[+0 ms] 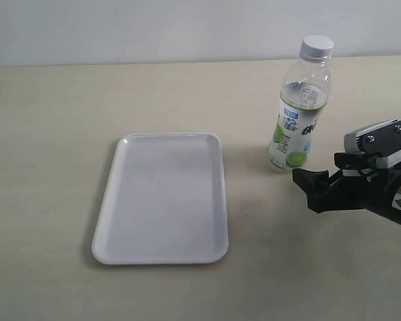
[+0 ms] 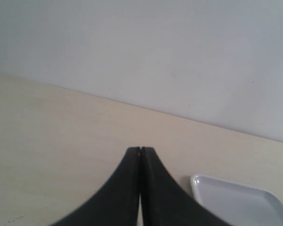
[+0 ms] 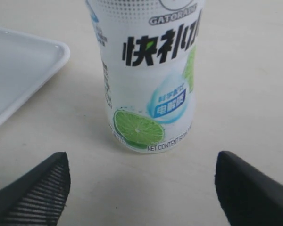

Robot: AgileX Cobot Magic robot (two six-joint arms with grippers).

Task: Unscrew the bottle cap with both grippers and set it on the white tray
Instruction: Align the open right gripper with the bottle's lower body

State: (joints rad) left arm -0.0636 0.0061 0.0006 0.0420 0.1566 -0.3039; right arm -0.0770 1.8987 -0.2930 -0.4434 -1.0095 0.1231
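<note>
Bottle [image 1: 299,110] stands upright, cap [image 1: 317,46] on, at 2 o'clock of the tray [image 1: 162,200]; right gripper [image 3: 141,193], at the bottle's 5 o'clock, is spread wide and empty, left gripper [image 2: 140,155] pressed closed on nothing; risk: an off-centre, low approach knocks the light bottle over before it is held.

A pale beige table [image 1: 53,134] fills most of the exterior view. The tray [image 1: 162,200] lies flat on it at centre-left of the frame, its long side running up the frame. The bottle [image 1: 299,114] stands upright at upper right, near the tray's upper right corner but apart from it.
</note>
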